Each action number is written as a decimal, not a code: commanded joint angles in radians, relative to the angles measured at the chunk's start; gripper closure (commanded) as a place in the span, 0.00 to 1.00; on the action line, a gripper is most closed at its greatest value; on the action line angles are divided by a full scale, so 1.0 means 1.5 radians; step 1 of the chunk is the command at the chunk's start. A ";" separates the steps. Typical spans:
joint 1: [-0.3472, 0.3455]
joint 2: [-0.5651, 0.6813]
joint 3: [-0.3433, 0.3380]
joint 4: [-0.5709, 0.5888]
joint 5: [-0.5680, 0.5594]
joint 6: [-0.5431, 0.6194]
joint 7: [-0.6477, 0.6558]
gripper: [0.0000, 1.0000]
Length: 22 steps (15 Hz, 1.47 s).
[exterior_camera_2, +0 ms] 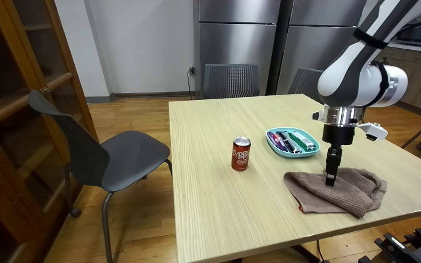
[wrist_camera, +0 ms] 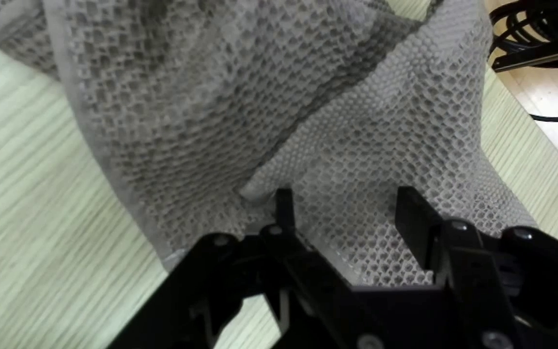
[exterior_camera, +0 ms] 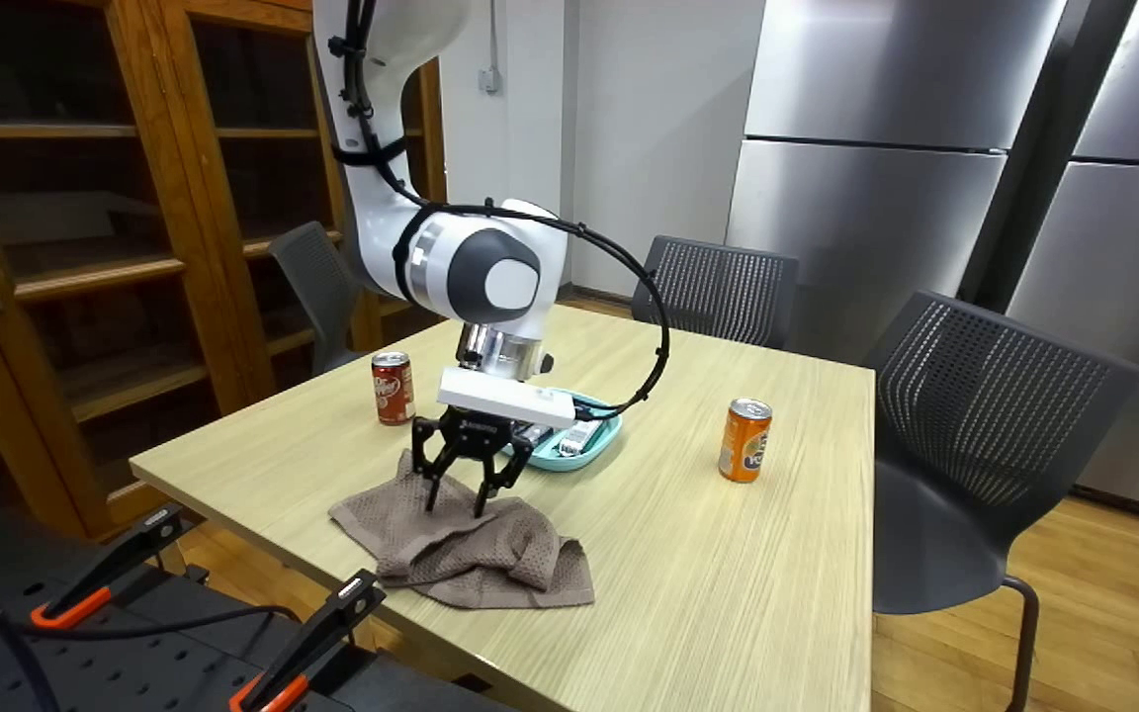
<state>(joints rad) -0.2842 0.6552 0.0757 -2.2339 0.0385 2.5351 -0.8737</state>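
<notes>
A crumpled brown-grey waffle-weave towel (exterior_camera: 500, 554) lies near the table edge in an exterior view. It also shows in an exterior view (exterior_camera_2: 345, 193) and fills much of the wrist view (wrist_camera: 187, 111), with a fold running across it. My gripper (exterior_camera: 454, 509) points down at the towel with its two fingers apart. In an exterior view the gripper (exterior_camera_2: 330, 181) is seen edge-on, its tip at the towel's surface. In the wrist view the gripper (wrist_camera: 343, 203) is open, with towel below and between the fingers, nothing gripped. Whether the tips touch the cloth I cannot tell.
A red Dr Pepper can (exterior_camera: 393, 391) stands on the table (exterior_camera: 688, 593). A turquoise tray (exterior_camera_2: 292, 155) holds wrapped bars (exterior_camera_2: 302, 140), partly behind the gripper in an exterior view. An orange can (exterior_camera: 745, 442) stands farther off. Chairs (exterior_camera: 1000, 425) and clamps (exterior_camera: 322, 633) are around the table.
</notes>
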 commanded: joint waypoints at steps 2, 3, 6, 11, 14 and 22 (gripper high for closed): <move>0.009 -0.003 -0.008 0.008 -0.013 -0.017 0.018 0.49; 0.009 -0.003 -0.008 0.009 -0.013 -0.017 0.018 0.49; 0.009 -0.004 -0.010 0.009 -0.013 -0.016 0.018 0.78; 0.013 -0.011 -0.016 0.010 -0.018 -0.006 0.024 0.56; 0.018 -0.014 -0.021 0.011 -0.025 -0.002 0.030 0.36; 0.035 -0.011 -0.044 0.009 -0.059 -0.001 0.066 0.00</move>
<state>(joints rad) -0.2506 0.6549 0.0284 -2.2123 -0.0149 2.5390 -0.8241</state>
